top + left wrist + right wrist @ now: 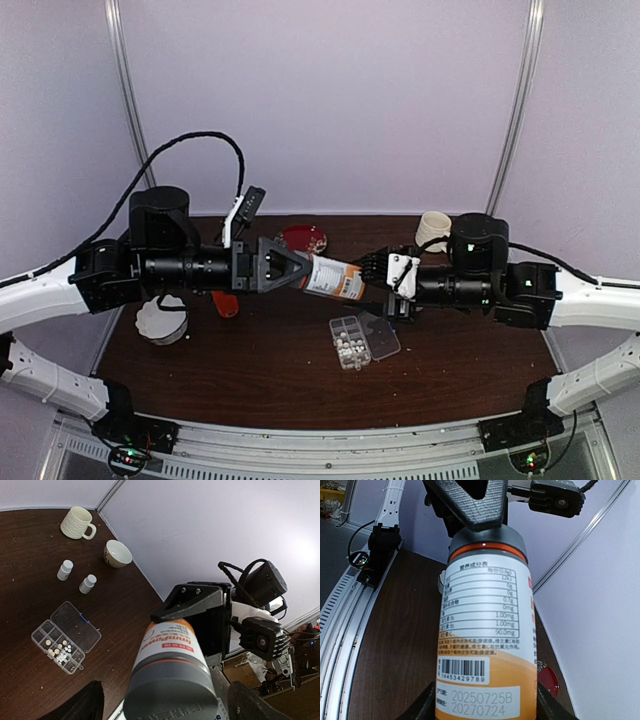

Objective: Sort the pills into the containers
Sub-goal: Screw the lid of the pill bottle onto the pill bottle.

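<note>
The organizer box point(349, 343) lies on the table with its clear lid point(381, 336) open, and whitish pills point(347, 350) sit in its cells. It also shows in the left wrist view point(56, 646). An orange bottle point(333, 278) with a grey cap point(172, 690) hangs level in the air between the arms. My right gripper point(383, 274) is shut on its base, with fingers point(427, 707) pressed against both sides. My left gripper point(290, 270) surrounds the cap, and its fingers point(80, 705) stand apart from it with a gap on each side.
Two small white bottles point(65, 570) point(87, 583), a ribbed cream mug point(77, 522) and a small bowl point(117, 553) stand at the far right of the table. A red plate point(303, 238) is at the back, a white dish point(162, 320) is at the left, and a red item point(226, 303) lies near it.
</note>
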`<move>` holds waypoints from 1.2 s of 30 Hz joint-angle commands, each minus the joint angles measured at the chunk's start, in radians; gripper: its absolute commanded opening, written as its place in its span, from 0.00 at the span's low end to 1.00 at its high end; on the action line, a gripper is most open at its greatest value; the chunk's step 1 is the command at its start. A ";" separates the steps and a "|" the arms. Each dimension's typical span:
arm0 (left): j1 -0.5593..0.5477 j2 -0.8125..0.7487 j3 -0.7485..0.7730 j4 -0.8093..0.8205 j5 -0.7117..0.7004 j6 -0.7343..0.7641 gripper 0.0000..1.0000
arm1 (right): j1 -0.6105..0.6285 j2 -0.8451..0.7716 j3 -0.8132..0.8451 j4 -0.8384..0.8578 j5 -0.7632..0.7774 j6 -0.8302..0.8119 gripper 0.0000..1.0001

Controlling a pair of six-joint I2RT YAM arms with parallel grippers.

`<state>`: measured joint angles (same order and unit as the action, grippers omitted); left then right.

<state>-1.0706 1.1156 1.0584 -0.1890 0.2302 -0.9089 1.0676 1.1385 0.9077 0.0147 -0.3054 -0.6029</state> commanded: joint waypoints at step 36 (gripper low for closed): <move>-0.009 0.098 0.287 -0.449 0.323 1.777 0.00 | -0.106 0.075 0.174 -0.063 -0.657 0.477 0.00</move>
<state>-1.0508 1.1831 1.2823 -0.5510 0.4389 0.2668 0.9741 1.2098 1.0504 -0.1505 -0.7296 -0.3275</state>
